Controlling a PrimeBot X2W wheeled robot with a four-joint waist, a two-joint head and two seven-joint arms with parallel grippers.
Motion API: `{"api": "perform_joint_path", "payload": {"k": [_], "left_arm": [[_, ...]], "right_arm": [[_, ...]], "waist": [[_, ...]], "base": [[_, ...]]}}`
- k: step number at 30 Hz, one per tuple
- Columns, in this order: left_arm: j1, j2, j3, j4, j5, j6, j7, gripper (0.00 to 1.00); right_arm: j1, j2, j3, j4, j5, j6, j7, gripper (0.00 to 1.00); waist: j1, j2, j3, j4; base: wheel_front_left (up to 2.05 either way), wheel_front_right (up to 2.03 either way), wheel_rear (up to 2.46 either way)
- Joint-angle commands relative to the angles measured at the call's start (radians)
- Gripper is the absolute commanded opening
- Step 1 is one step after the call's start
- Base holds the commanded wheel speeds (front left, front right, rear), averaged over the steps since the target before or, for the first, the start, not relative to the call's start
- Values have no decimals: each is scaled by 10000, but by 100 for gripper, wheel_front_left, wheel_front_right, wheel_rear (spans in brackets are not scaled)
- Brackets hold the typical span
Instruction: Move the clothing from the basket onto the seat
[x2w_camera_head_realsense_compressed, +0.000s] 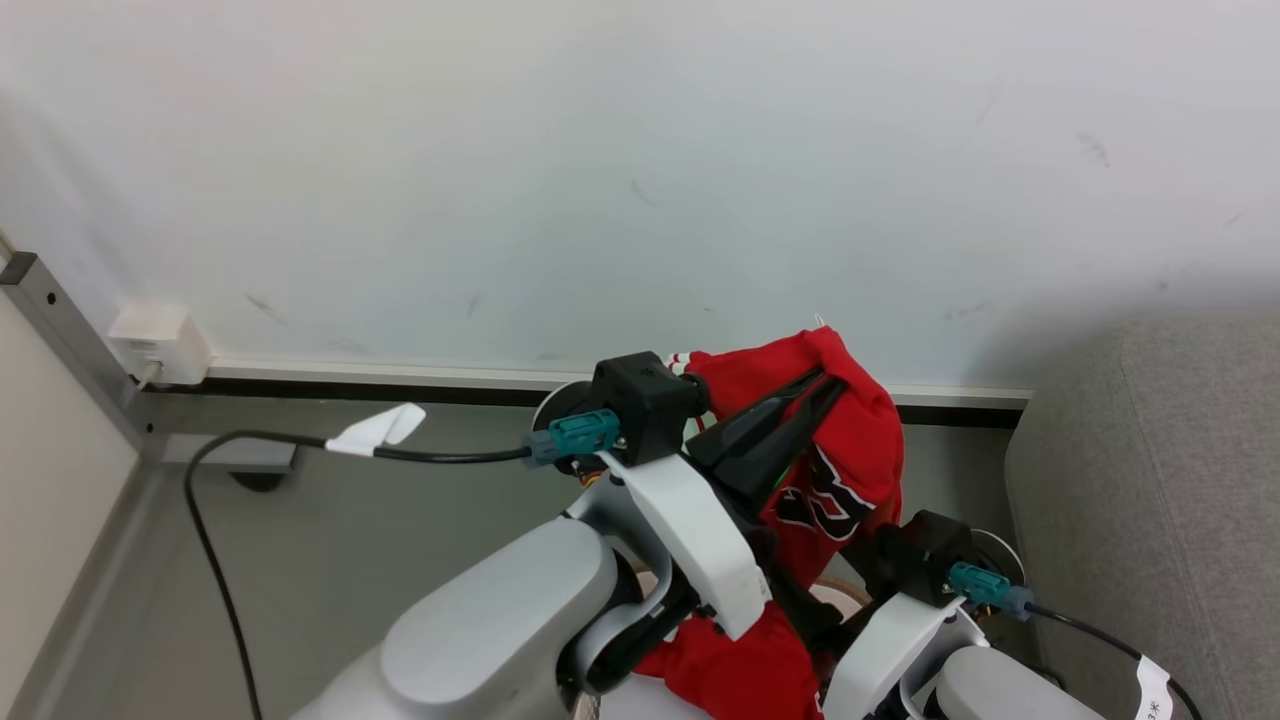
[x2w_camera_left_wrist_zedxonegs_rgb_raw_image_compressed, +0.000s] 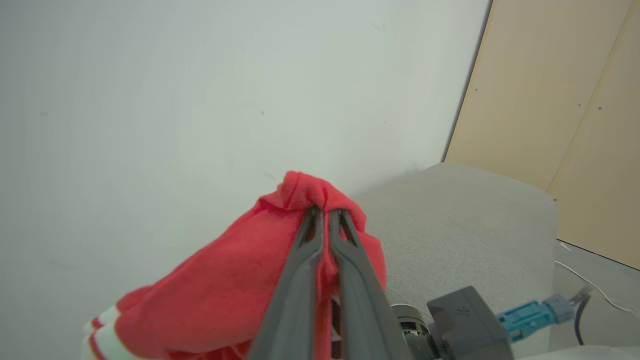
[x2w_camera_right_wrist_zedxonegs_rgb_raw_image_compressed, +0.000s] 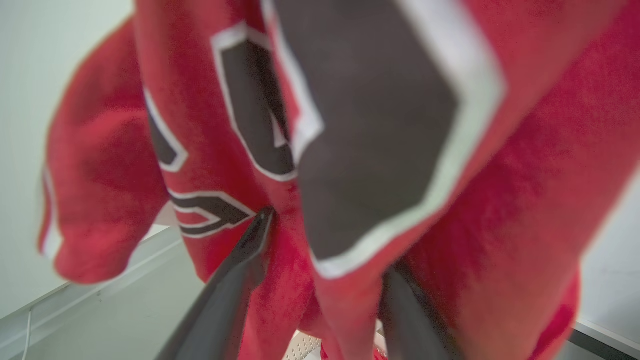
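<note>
White wall behind: the left gripper (x2w_camera_left_wrist_zedxonegs_rgb_raw_image_compressed: 325, 212) pinches soft red clothing (x2w_camera_left_wrist_zedxonegs_rgb_raw_image_compressed: 225, 285) at its top fold, aloft beside the rounded grey fabric seat (x2w_camera_head_realsense_compressed: 1150, 480); the right gripper (x2w_camera_right_wrist_zedxonegs_rgb_raw_image_compressed: 330, 250) gapes, cloth hanging between.

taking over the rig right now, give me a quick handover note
Left gripper: shut on the red clothing, which is held up in front of the wall.
Right gripper: open, with fabric hanging between its fingers, not clamped.
Basket: glimpsed below the hanging cloth.
Seat: on the robot's right; its visible part is bare.
Done: garment lifted.
Left: carry it to the seat and release. Can't tell if more remains in the basket.
</note>
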Motion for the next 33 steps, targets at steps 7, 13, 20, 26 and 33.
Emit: {"api": "perform_joint_path", "payload": {"k": [7,13,20,26,33], "left_arm": [[165,138,135,163,-139,97,-79,0],[336,333,262,466,-272,192,-169,0],[717,520,165,542,-368,192,-289,0],[1030,589,-12,513,-372,158,-349,0],[1201,541,-121,433,-321,128,-527,100]], "right_arm": [[47,-23,-211,72,75,-21,2,0],[499,-127,-981,-500,-205,-21,1,0],[1242,-278,-2771,-1454,-914,-21,1,0],[1683,-260,-4054,-2047,-1488,-21,2,0],[1871,-387,-4833,-2636,-1879,-21,1,0]], "waist": [[-1,-1,-64,55],[-1,-1,-88,-157],[-1,-1,-78,-481],[-1,-1,-74,-785],[-1,-1,-37,-1285]], "base": [[0,0,0],[0,0,0],[0,0,0],[0,0,0],[0,0,0]]}}
